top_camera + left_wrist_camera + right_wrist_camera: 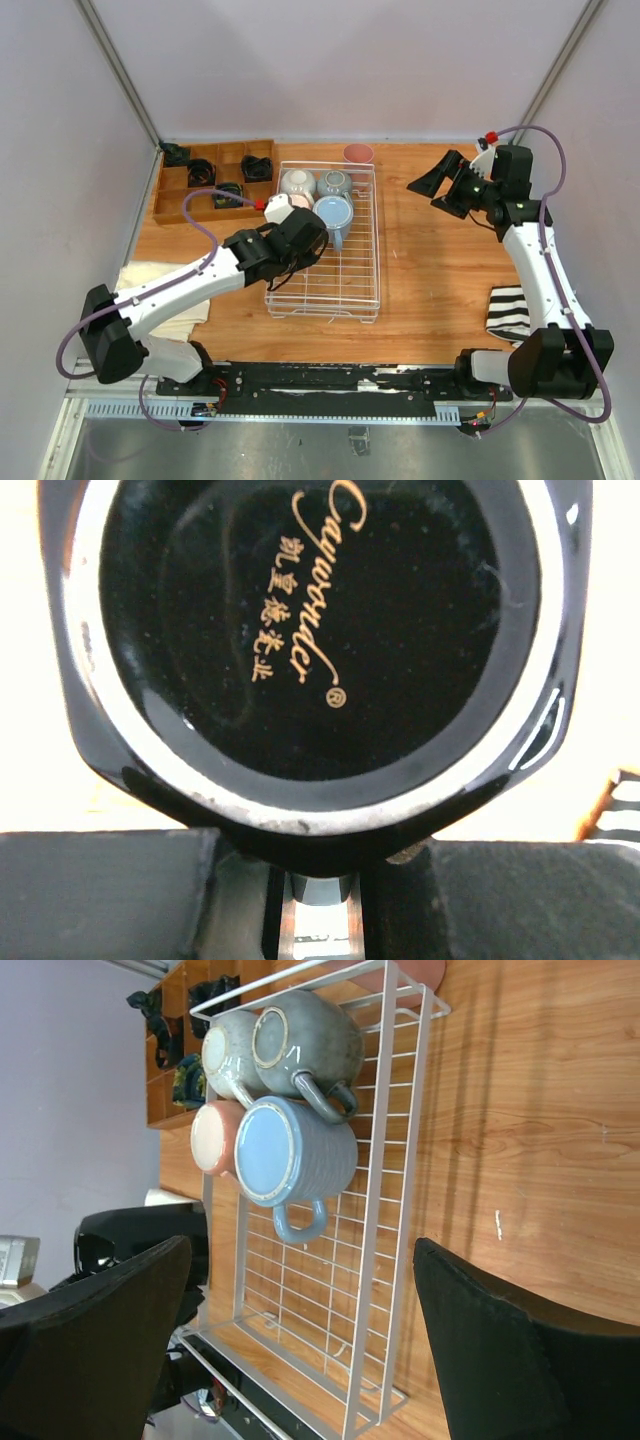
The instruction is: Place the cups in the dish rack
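Left claw (315,880) clamping black mug (300,630), base facing wrist, rack (322,316) lying just below; glazed ceramic, likely handling slippery, brittle, needing firm wall grip. Right claw (440,185) gaping, empty, tumbler (358,153) sitting leftward

The left arm (175,287) and the right arm (540,265) are showing white shells and chunky black joints. A purple cable (186,207) is looping along each one, ending by a red knob (491,137). The fingers (510,1360) are looking black and wide.

Gold "Caywonder", Chinese characters, ®, on black mug (400,690) base
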